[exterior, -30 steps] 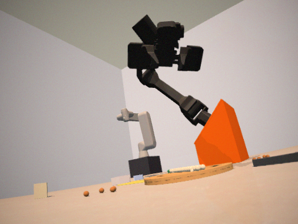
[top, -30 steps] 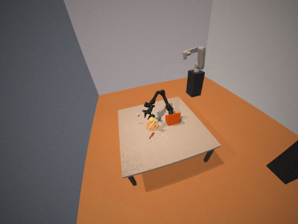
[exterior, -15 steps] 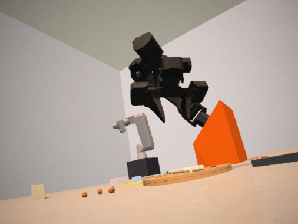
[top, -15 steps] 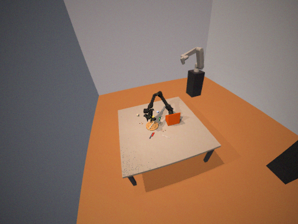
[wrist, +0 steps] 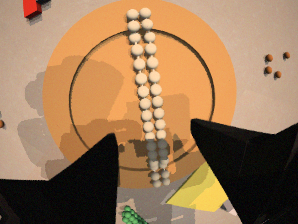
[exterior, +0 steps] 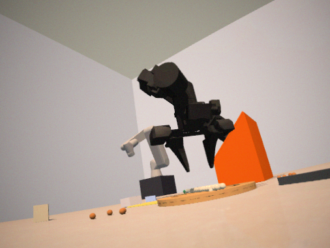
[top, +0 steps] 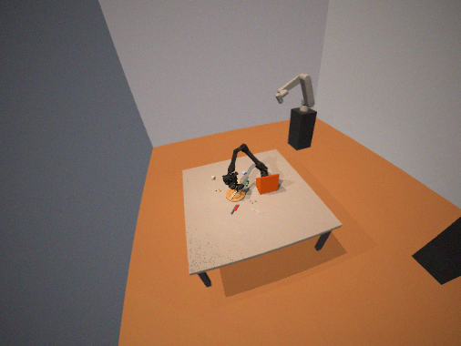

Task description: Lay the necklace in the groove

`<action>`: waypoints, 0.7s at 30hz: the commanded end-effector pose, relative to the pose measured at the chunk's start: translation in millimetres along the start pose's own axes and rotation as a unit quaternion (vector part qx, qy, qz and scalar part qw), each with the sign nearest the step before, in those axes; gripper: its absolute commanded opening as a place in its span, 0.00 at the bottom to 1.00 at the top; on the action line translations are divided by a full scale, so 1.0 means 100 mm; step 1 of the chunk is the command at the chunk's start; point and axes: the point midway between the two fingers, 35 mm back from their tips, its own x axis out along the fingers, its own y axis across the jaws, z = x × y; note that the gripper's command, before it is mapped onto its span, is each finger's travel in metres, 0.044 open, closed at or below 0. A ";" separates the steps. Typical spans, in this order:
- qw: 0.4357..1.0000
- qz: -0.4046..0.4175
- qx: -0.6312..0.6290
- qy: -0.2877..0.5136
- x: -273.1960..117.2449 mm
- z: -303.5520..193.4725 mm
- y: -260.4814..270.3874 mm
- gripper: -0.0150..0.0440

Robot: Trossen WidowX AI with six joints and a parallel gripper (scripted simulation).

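Note:
The round orange bead board (wrist: pixel 60 75) (exterior: pixel 241 190) (top: pixel 229 198) lies flat on the table. Its dark circular groove (wrist: pixel 70 97) shows in the wrist view. The pearl bead necklace (wrist: pixel 156 90) (exterior: pixel 212 188) lies across the board as two close, nearly straight rows of beads. It crosses the groove near the top and bottom of the wrist view, and both ends reach past the groove line. My gripper (wrist: pixel 154 132) (exterior: pixel 199 170) is open and empty above the board, its fingertips on either side of the necklace's lower part in the wrist view, clear of the beads.
An orange block (top: pixel 267 184) (exterior: pixel 242 153) stands beside the board. A yellow piece (wrist: pixel 202 190) and green beads (wrist: pixel 132 215) lie by the board's edge. A red and dark object (top: pixel 235 208) (wrist: pixel 32 7) and small orange-brown beads (wrist: pixel 268 70) (exterior: pixel 109 212) lie around it. A tan block (exterior: pixel 41 213) stands apart.

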 end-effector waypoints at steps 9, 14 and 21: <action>1.000 -0.001 0.005 0.003 0.11 0.00 -0.02 0.68; 1.000 -0.001 0.004 0.004 0.18 -0.01 -0.02 0.68; 1.000 0.000 0.002 0.006 0.29 -0.02 -0.01 0.68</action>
